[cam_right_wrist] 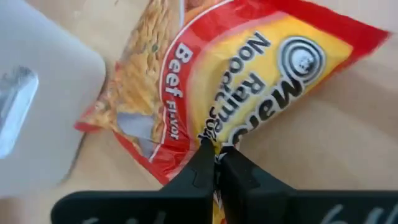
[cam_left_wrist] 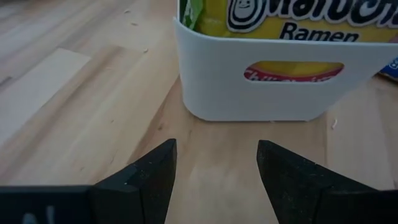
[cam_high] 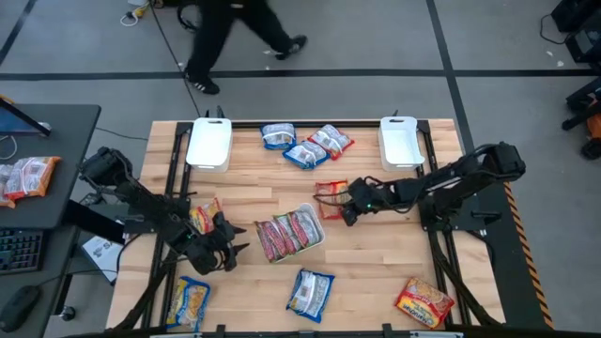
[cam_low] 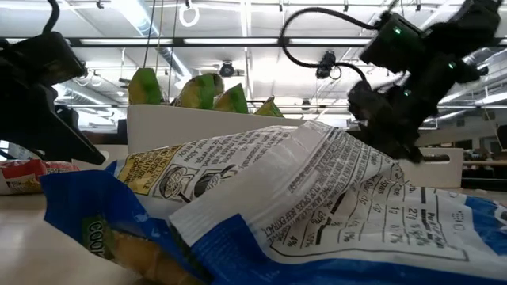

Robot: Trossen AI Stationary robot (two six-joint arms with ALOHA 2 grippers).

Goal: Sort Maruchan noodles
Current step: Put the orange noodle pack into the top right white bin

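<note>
My right gripper [cam_high: 347, 210] [cam_right_wrist: 214, 152] is shut on an orange-yellow-red Maruchan beef packet [cam_high: 329, 193] [cam_right_wrist: 249, 68], just right of the central white tray [cam_high: 317, 239]. That tray holds silvery-green and red-pink packets [cam_high: 286, 235]. My left gripper [cam_high: 227, 250] [cam_left_wrist: 214, 168] is open and low over the wood, its fingers pointing at the tray's left wall [cam_left_wrist: 261, 87]. It touches nothing. An orange-yellow packet [cam_high: 205, 216] lies beside the left arm. A blue-white packet [cam_high: 310, 291] [cam_low: 317, 206] lies flat near the table's near edge and fills the low view. My right gripper pinches the beef packet between its two fingers at the packet's edge [cam_right_wrist: 205, 135], on the side facing the arm. The fingers come from the table's right, slanting down. The rest of the packet spreads away from the fingers over the wood; whether it is lifted I cannot tell.
Two more white trays [cam_high: 208, 143] [cam_high: 401, 141] sit at the far edge. Blue-white [cam_high: 278, 136] [cam_high: 305, 155] and red-pink [cam_high: 331, 141] packets lie between them. A yellow packet [cam_high: 188, 302] and an orange one [cam_high: 424, 302] lie near the near edge. A person [cam_high: 235, 33] walks beyond the table.
</note>
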